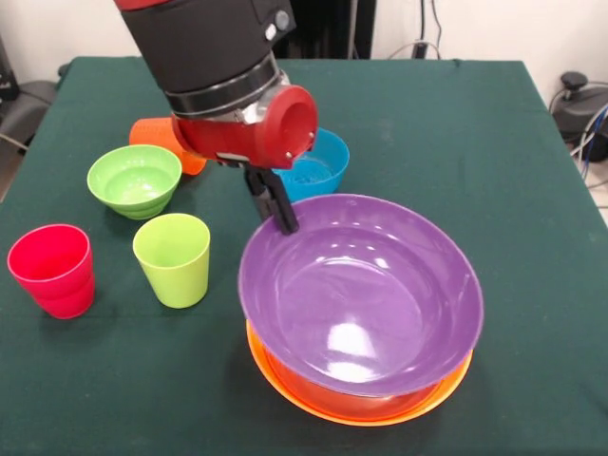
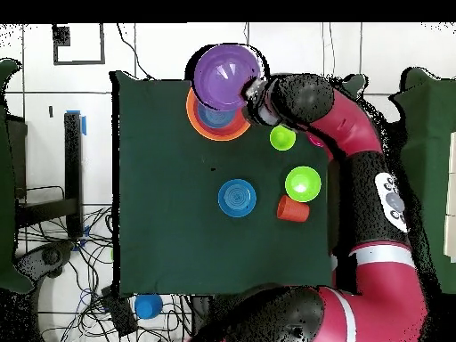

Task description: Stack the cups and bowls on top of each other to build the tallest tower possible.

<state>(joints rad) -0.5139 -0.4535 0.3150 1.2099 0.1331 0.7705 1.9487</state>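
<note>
Purple bowl (image 1: pixel 361 294) gripped by its far rim in the pincer (image 1: pixel 282 214), dark fingers clenched on that edge, bowl tilted and held over the red-orange bowl (image 1: pixel 356 399) sitting on the green bench (image 1: pixel 494 142). Seen from overhead, something blue showing inside the orange dish under the purple one, likely a small bowl, not sure. Key relation for the coming move: purple bowl hanging from the pincer on the side away from the robot, its centre offset from the grip point, opening up and leaning toward the front camera; centre of the orange bowl almost straight below, slightly farther from the camera. Likely need: level the bowl and lower until nested or seated, then let go. Risk judged: a wide bowl gripped at one edge may swing or land crooked. Remaining pieces on the bench: blue bowl (image 1: pixel 318 163) just behind the pincer, small green bowl (image 1: pixel 134 180), orange cup (image 1: pixel 163 138) lying on its side behind it, lime green cup (image 1: pixel 173 258) and pinkish red cup (image 1: pixel 53 270) standing upright side by side
</note>
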